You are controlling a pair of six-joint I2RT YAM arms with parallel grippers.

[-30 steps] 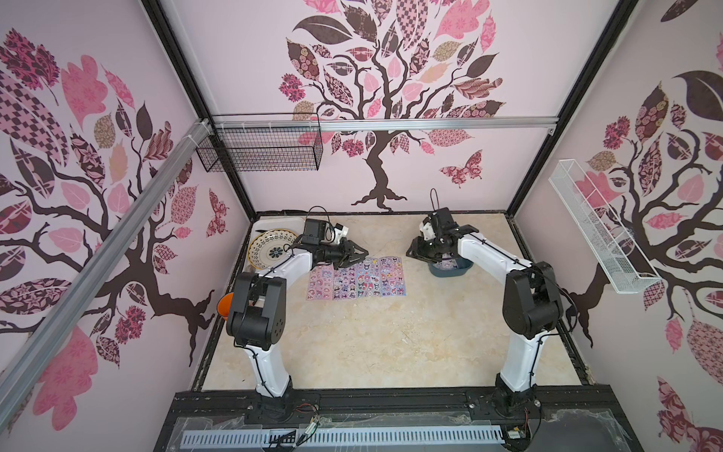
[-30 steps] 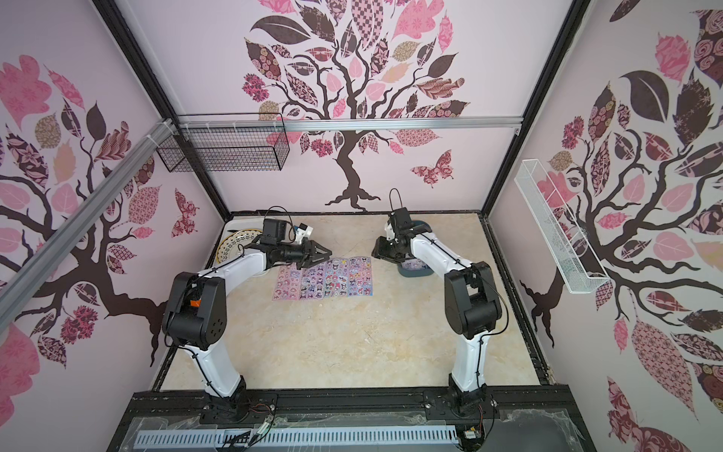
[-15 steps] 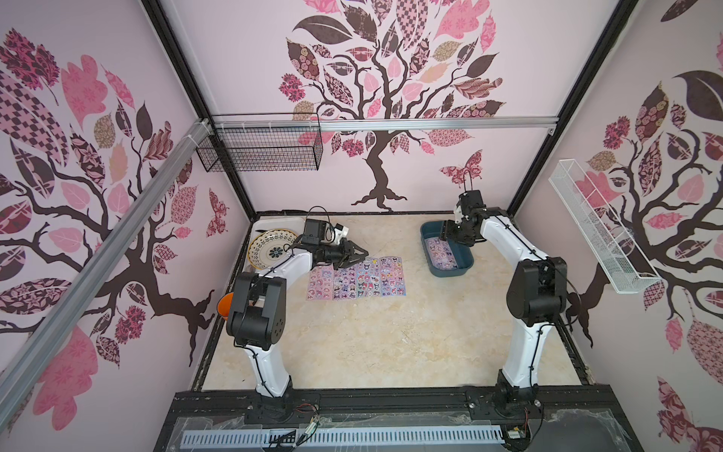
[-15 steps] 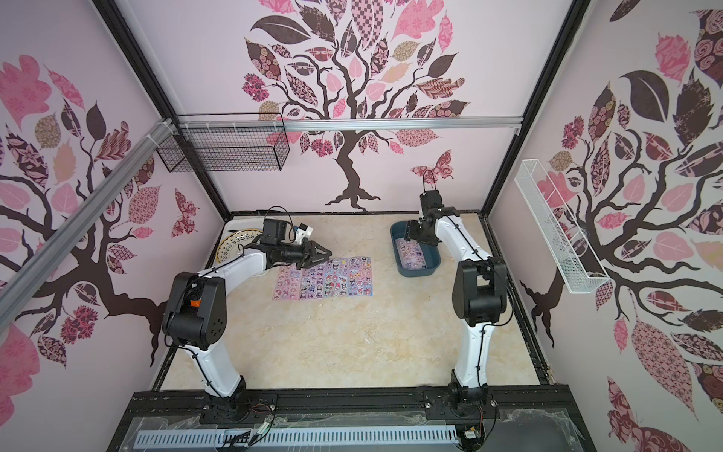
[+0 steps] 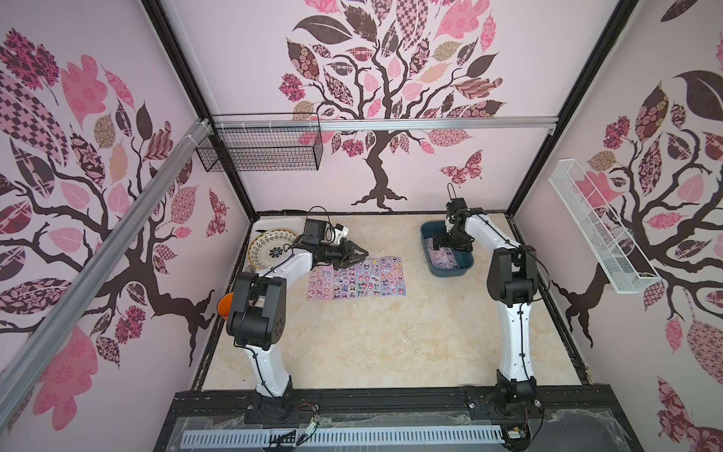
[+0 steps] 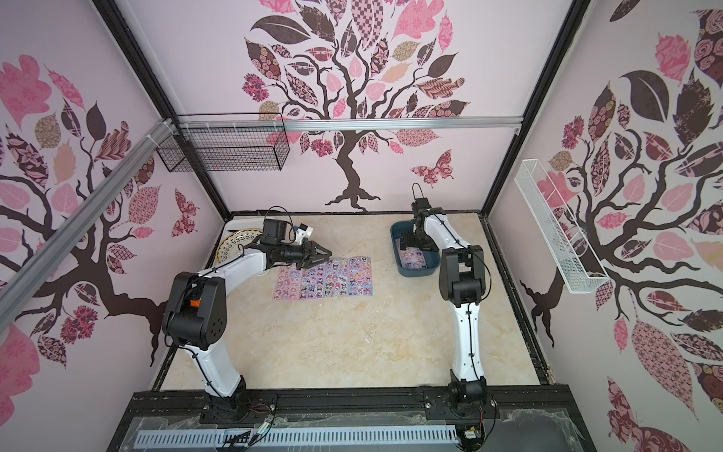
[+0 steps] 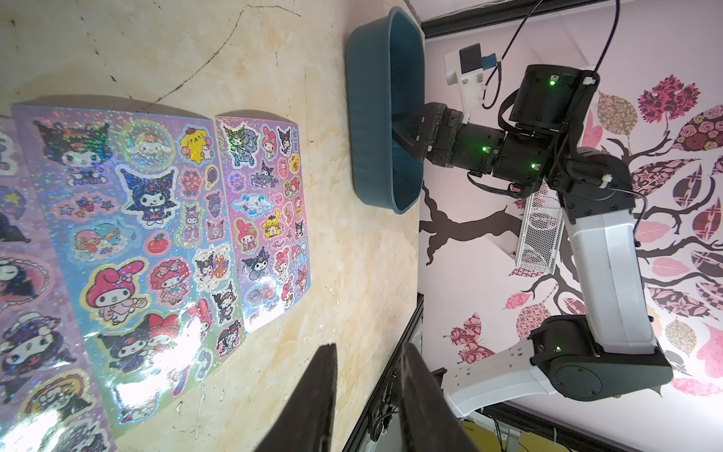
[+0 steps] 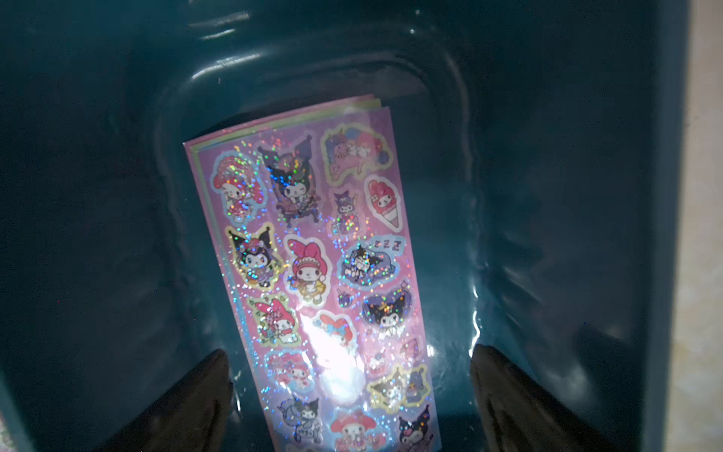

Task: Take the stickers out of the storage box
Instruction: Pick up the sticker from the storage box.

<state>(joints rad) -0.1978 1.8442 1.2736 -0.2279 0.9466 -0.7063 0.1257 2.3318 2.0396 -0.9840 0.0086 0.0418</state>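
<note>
Teal plastic walls of the storage box point(image 8: 117, 195) are seen around the right gripper point(image 8: 349, 352), its jaws spread wide and empty, one either side of the stickers point(image 8: 313, 254) stacked on the box floor. The stack's long axis is aligned straight ahead of the wrist, so the right arm is judged nearer. Other sheets point(image 5: 356, 278) are laid out on the table point(image 5: 352, 344) by the left gripper point(image 7: 367, 346), which is narrowly parted and holding nothing.

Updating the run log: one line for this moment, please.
right gripper: open, inside box, over sticker stack | left gripper: open, empty, near sheets on table
</note>
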